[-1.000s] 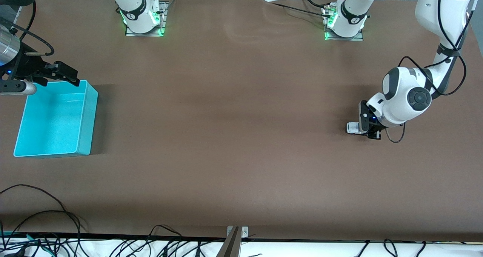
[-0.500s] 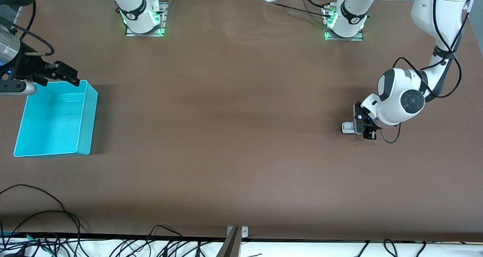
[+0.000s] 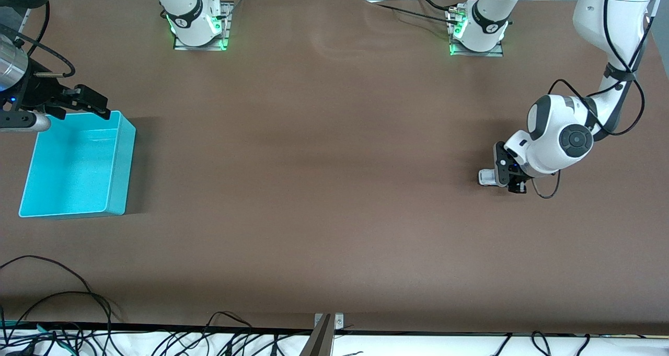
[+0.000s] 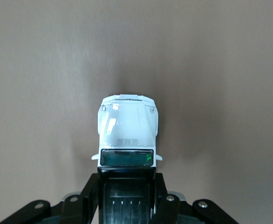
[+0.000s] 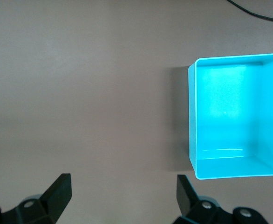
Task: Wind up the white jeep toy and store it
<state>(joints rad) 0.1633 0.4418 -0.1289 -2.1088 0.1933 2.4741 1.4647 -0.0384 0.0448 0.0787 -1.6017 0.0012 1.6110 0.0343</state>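
The left gripper (image 3: pixel 511 181) is sitting low at the left arm's end of the brown table (image 3: pixel 324 188), its fingers clamped on the black rear of the white jeep toy (image 4: pixel 126 133), whose white hood is sticking out past the fingertips. The right gripper (image 3: pixel 86 102) is waiting with its jaws spread wide and holding nothing, over the table by the cyan bin (image 3: pixel 119 162). No readable writing is showing on anything
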